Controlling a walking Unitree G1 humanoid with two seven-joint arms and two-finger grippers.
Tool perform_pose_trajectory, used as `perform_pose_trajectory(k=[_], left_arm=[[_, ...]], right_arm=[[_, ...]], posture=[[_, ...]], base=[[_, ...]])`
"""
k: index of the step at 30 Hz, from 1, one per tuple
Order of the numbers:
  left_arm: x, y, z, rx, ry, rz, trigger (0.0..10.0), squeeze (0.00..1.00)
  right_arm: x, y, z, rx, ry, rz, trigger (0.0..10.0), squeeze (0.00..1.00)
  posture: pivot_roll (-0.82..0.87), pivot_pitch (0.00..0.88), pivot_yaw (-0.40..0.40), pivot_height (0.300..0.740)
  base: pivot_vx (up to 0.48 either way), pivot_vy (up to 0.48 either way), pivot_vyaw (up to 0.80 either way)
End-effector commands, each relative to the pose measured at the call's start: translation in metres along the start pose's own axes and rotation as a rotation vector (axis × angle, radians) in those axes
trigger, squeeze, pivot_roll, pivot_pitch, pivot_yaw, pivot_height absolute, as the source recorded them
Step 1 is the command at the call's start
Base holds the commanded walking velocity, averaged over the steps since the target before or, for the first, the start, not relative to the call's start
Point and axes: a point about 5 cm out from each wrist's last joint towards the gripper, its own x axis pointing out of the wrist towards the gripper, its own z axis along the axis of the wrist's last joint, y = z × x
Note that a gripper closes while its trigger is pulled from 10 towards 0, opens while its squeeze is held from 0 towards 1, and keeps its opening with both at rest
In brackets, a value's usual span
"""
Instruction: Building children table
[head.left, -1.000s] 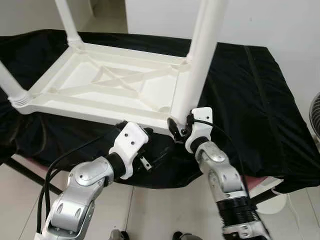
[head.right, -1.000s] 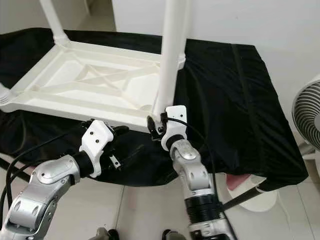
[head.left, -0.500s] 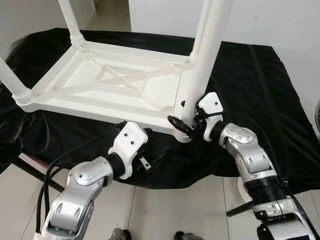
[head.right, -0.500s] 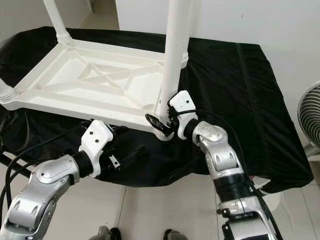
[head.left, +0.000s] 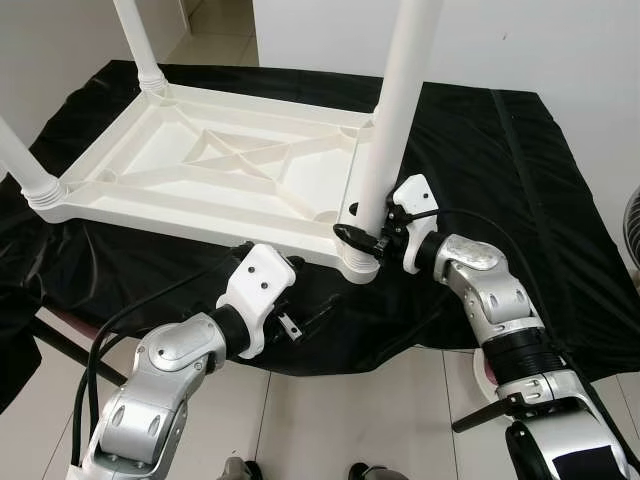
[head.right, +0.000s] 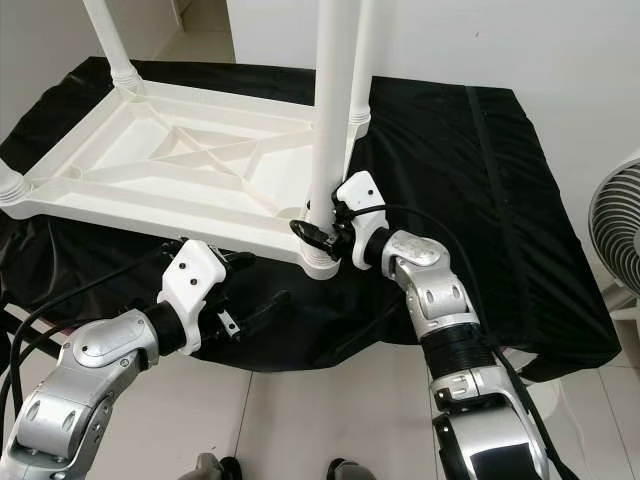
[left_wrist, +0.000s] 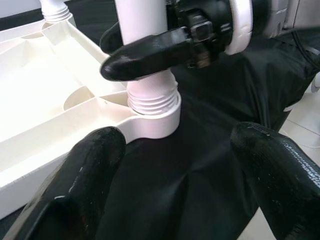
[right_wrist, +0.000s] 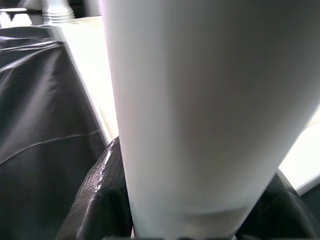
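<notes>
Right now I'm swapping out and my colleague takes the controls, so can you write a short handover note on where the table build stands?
Right end effector: shut on the near right leg, low down by its threaded socket.
Left end effector: open, hovering free below the table's near edge, over the black cloth.
Table top lies upside down on the cloth.
Done: four legs stand upright in the corner sockets.
Left: the held leg shows thread above its socket, so it probably needs seating fully; then let go and turn the table upright.
</notes>
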Motion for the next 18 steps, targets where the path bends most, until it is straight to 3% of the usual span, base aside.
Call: perform_pose_trajectory(k=[1,2,3,5,6,7,8,9,11,15,18], left_arm=[[-0.003,0.002,0.000,-0.003,0.005,0.066,10.0,0.00],[-0.003,0.001,0.000,-0.004,0.004,0.064,10.0,0.00],[-0.003,0.001,0.000,-0.004,0.004,0.064,10.0,0.00],[-0.002,0.001,0.000,-0.005,0.002,0.060,10.0,0.00],[-0.002,0.001,0.000,-0.005,0.002,0.060,10.0,0.00],[-0.002,0.000,0.000,-0.006,0.001,0.058,10.0,0.00],[-0.002,0.000,0.000,-0.007,0.001,0.054,10.0,0.00],[-0.002,0.000,0.000,-0.007,0.001,0.054,10.0,0.00],[0.000,0.000,0.001,-0.007,-0.002,0.047,10.0,0.00],[0.001,0.000,0.001,-0.007,-0.003,0.042,10.0,0.00],[0.001,0.001,0.000,-0.007,0.001,0.042,10.0,0.00]], right_arm=[[-0.002,0.003,-0.026,0.046,0.116,-0.113,0.0,0.00],[-0.003,0.003,-0.031,0.063,0.137,-0.195,0.0,0.00],[-0.003,0.003,-0.031,0.063,0.137,-0.195,0.0,0.00],[-0.008,0.005,-0.038,0.088,0.171,-0.411,0.0,0.00],[-0.008,0.005,-0.038,0.088,0.171,-0.411,0.0,0.00],[-0.011,0.006,-0.040,0.108,0.173,-0.505,0.0,0.00],[-0.014,0.007,-0.042,0.150,0.169,-0.620,0.0,0.00],[-0.014,0.007,-0.042,0.150,0.169,-0.620,0.0,0.00],[-0.020,0.014,-0.043,0.242,0.145,-0.814,0.0,0.00],[-0.021,0.022,-0.042,0.285,0.131,-0.899,0.0,0.00],[-0.015,0.031,-0.037,0.290,0.096,-0.873,0.0,0.00]], posture=[[-0.01,0.169,0.041,0.740],[-0.01,0.168,0.041,0.740],[-0.01,0.168,0.041,0.740],[-0.01,0.169,0.041,0.740],[-0.01,0.169,0.041,0.740],[-0.01,0.169,0.043,0.740],[-0.01,0.167,0.043,0.740],[-0.01,0.167,0.043,0.740],[-0.01,0.167,0.043,0.740],[-0.02,0.158,0.044,0.740],[-0.02,0.155,0.042,0.740]], base=[[0.000,0.000,0.00],[0.000,0.000,0.00],[0.000,0.000,0.00],[0.000,0.000,0.00],[0.000,0.000,0.00],[0.000,0.000,0.00],[0.000,0.000,0.00],[0.000,0.000,0.00],[0.000,0.000,0.00],[0.000,0.000,0.00],[0.000,0.000,0.00]])
